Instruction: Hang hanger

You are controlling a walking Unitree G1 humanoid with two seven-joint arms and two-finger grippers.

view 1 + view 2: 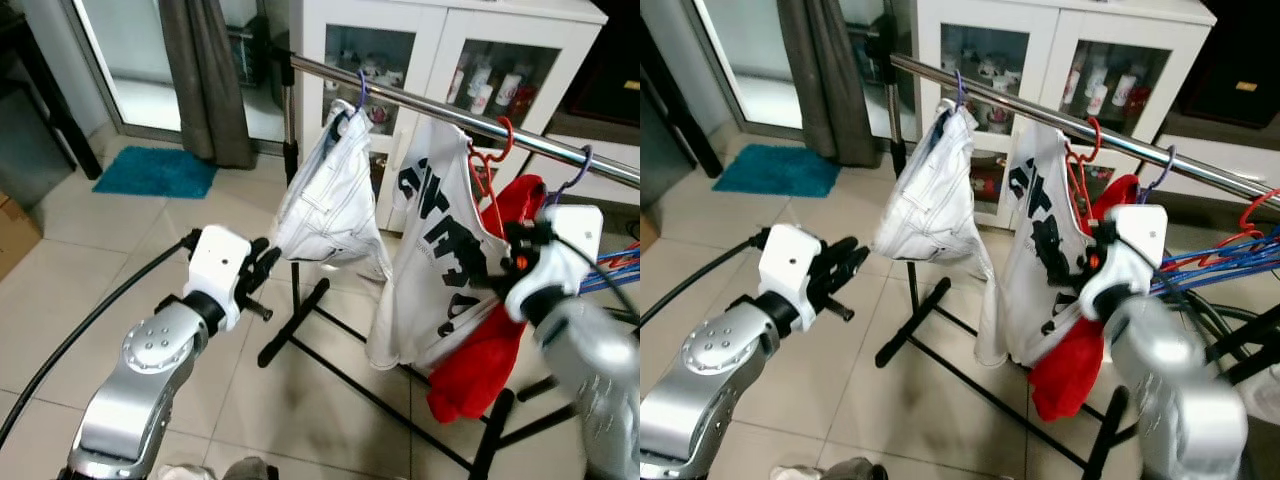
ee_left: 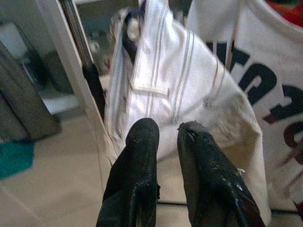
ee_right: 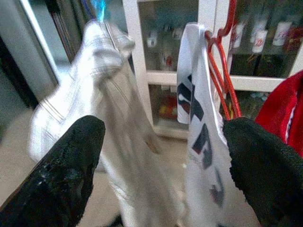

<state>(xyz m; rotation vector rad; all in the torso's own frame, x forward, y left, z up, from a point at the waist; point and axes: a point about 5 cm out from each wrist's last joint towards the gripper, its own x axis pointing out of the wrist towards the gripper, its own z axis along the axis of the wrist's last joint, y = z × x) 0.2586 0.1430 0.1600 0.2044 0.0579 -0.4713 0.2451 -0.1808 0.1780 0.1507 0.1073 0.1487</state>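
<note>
A metal rail carries white shorts on a purple hanger. Beside them a white T-shirt with dark lettering hangs on a red hanger. A red garment hangs further right. My left gripper is shut and empty, its tips just short of the shorts' lower left edge. My right gripper is open at the T-shirt's right side, below the red hanger. Its fingers are spread wide with nothing held.
The rack's black base bars cross the tiled floor under the clothes. A white glass-door cabinet stands behind the rail. Several blue hangers hang at the right. A grey curtain and a teal mat lie at the back left.
</note>
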